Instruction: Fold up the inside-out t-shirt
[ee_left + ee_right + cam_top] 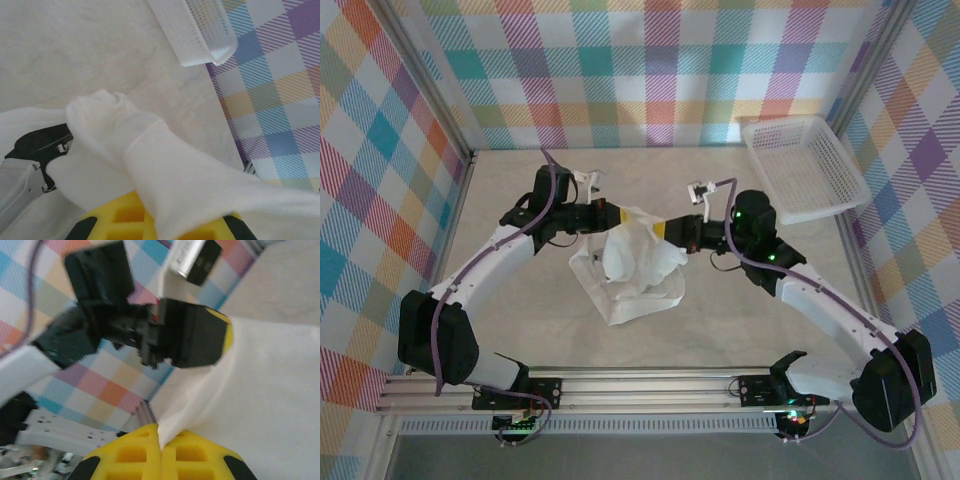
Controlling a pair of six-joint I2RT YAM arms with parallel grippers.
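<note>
The right gripper is pinched shut on fabric, the left gripper is likewise clamped on cloth, and the inside-out t-shirt hangs bunched between them mid-table, no fold made, all folding left.

Carrying, on a pale, faintly veined table, a white lattice basket at the far right corner, sitting close against the plaid walls. Bearing too, near the middle, the bunched lower part of the inside-out t-shirt, resting well apart from the basket.
</note>
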